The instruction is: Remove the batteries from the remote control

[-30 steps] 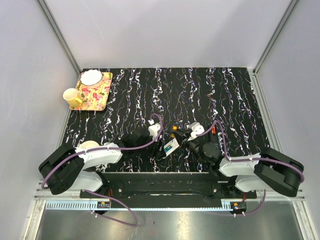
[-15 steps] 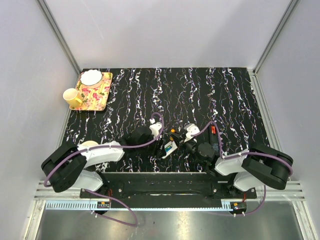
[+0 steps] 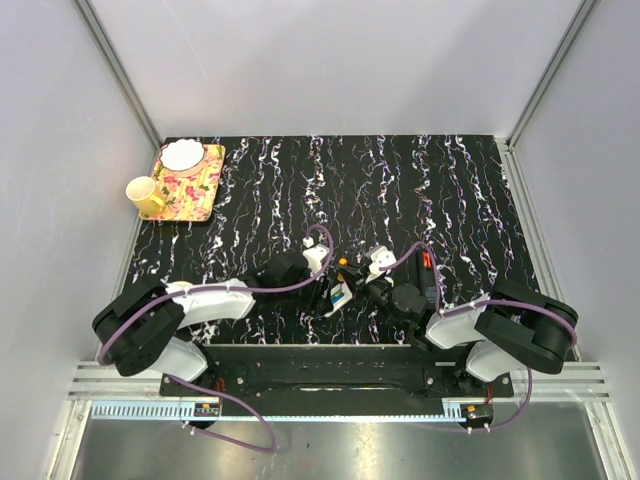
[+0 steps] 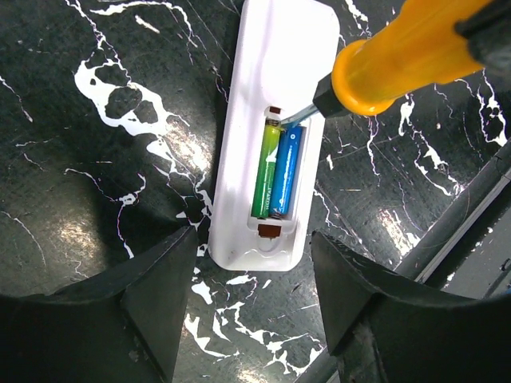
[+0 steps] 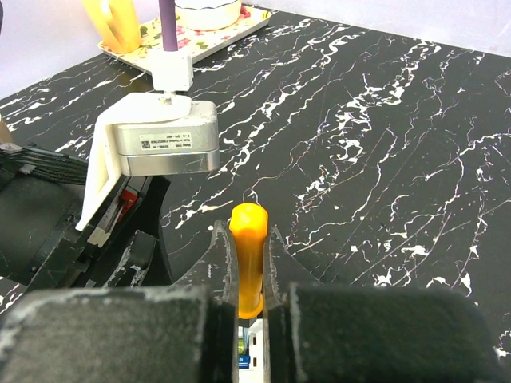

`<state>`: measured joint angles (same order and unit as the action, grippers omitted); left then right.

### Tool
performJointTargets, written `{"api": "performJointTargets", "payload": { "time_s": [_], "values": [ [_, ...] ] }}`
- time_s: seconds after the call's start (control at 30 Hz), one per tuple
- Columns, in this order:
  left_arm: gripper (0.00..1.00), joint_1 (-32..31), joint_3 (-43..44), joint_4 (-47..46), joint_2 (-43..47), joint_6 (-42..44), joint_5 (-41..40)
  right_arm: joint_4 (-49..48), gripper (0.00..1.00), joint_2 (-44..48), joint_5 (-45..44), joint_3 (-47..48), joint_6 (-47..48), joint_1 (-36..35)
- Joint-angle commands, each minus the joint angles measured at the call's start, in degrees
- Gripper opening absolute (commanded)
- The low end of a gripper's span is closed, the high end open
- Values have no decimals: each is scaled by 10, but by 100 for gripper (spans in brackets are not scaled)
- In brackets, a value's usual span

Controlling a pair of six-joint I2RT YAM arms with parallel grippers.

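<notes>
The white remote control [image 4: 271, 72] lies back-up on the black marbled table, its battery bay uncovered. Two batteries sit side by side inside: a green one [image 4: 266, 167] and a blue one [image 4: 287, 169]. My left gripper [image 4: 254, 307] stands open astride the remote's near end, its fingertips close to both sides. My right gripper [image 5: 250, 259] is shut on an orange-handled screwdriver [image 5: 249, 239]. The metal tip [image 4: 297, 116] rests at the far end of the bay, by the blue battery. From above, the remote [image 3: 340, 294] lies between the two grippers.
A flowered tray [image 3: 195, 188] with a white bowl [image 3: 182, 155] and a yellow mug [image 3: 145, 195] sit at the far left corner. The left arm's wrist block [image 5: 164, 140] stands close on the left of my right gripper. The table's near edge runs just in front of the remote.
The left gripper has slid right up to the remote and its jaws have narrowed slightly. The right arm has shifted left, bringing the screwdriver over the battery bay.
</notes>
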<state>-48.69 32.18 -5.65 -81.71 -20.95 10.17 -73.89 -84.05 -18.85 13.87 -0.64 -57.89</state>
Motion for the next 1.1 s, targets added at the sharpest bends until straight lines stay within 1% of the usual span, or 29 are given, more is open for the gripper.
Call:
{"api": "performJointTargets", "payload": {
  "time_s": [0.0,0.4,0.57,0.63,0.73,0.93,0.97,1.0,1.07],
  "values": [
    [62,-1,24,-10,-8,4,-8,-69,0,-4,-8,15,-8,-4],
    [58,-2,31,-7,-24,0,-9,-34,0,-15,-45,16,-41,-4],
    [57,-1,32,-5,-27,-1,-10,-41,0,-8,-97,7,-6,-5],
    [57,-1,32,-4,-28,-1,-10,-29,0,1,-101,11,21,-4],
    [57,-2,34,-5,-30,0,-9,-7,0,5,-97,21,29,-5],
    [56,-2,40,-2,-37,1,-6,2,0,-6,-80,23,10,-5],
    [54,-2,39,-1,-38,2,-6,7,0,-4,-77,23,10,-4],
    [53,-3,40,0,-38,1,-5,16,0,-5,-73,25,-9,-4],
    [52,-4,44,4,-42,1,-6,30,0,-2,-72,30,-17,-5]
  ]
}}
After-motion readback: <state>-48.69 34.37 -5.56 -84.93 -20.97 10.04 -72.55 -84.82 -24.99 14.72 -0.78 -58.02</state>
